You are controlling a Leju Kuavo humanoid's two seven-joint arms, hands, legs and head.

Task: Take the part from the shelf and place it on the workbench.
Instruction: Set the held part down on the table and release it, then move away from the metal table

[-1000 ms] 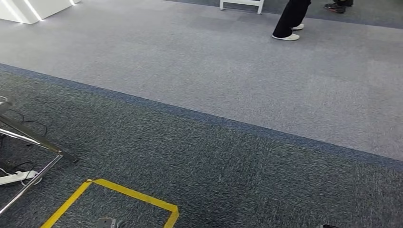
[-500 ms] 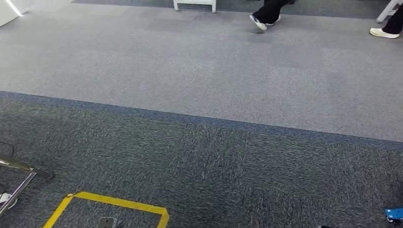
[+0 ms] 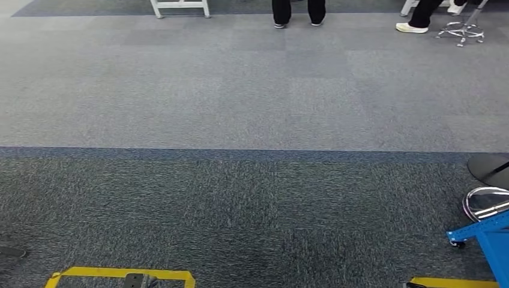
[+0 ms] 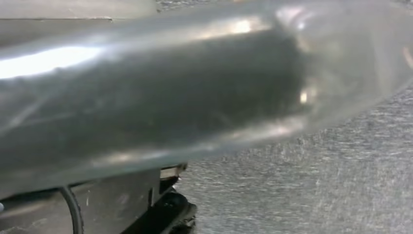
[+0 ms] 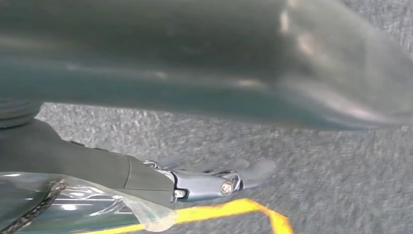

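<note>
Grey carpet (image 3: 252,204) all over, with a big shiny blur up close.

Head view looks down at two-tone carpet, with a person's legs (image 3: 297,11) far off and a blue frame (image 3: 489,240) at the right edge. A long shiny shape (image 4: 170,97) sits right against both wrist cameras, too blurry to say whether it's the part. The right hand (image 5: 195,183) lies stretched out over yellow tape (image 5: 229,209). Can't tell either hand's grip.

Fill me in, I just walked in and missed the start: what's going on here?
The robot is out on open grey carpet, looking down at yellow floor tape, with a blue cart at its right. People stand at the far side. The right hand hangs above the carpet. A large shiny blurred shape lies close to the left wrist camera. Whether it is the part is unclear.
</note>
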